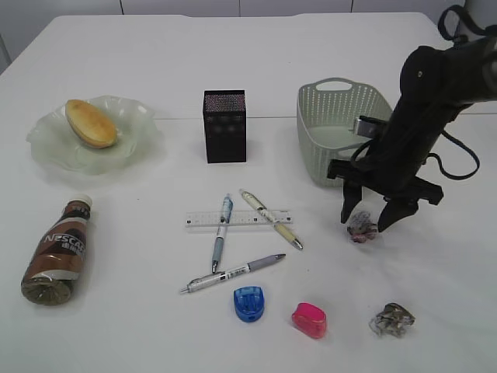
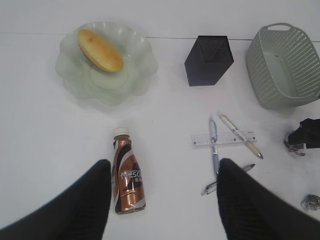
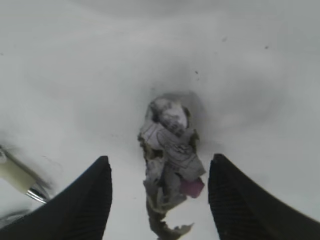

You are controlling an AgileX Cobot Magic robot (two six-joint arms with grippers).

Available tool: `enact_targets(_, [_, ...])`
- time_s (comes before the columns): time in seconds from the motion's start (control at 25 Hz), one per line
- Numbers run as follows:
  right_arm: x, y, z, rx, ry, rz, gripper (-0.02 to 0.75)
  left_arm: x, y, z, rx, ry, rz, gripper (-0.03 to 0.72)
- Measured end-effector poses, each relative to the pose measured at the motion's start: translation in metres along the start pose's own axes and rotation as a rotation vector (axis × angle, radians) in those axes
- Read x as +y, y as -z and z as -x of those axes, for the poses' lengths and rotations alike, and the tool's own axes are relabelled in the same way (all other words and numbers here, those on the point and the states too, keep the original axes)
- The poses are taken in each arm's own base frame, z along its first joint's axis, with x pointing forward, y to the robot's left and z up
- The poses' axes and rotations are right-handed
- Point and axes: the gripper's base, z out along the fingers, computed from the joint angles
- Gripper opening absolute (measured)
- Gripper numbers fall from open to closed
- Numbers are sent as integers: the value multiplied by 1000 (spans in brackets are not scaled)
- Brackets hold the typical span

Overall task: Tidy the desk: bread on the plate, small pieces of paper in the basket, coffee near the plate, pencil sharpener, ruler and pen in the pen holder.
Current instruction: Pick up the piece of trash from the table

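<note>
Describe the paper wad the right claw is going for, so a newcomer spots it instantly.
Start at the pale green basket on the table's right. Just in front of it, the right claw hangs open over a crumpled paper wad. Unlike the other wad, which lies nearer the front edge, this one shows a pink patch and sits between the fingers.

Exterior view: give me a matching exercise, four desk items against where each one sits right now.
Items:
1. bread
2. coffee bottle
3. crumpled paper
4. ruler

Places:
A. lying on its side, in front of the plate
B. between the open fingers of the right claw
C. on the plate
D. under the crossed pens

Pairs: 1-C, 2-A, 3-B, 4-D
</note>
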Motion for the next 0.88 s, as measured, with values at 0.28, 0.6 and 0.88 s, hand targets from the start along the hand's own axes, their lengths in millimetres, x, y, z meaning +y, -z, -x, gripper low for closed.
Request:
enact_targets(0.28, [12,-3,-2,-31,37,3,448,0,0,0,0,1,-2,486])
enact_targets(0.6, [10,-3,-1,-40,63,-30,447,-1,0,0,2,4,-11,485])
enact_targets(0.88, [8,-10,-3,-5,61,-44,446,-1,0,0,2,4,-13,477])
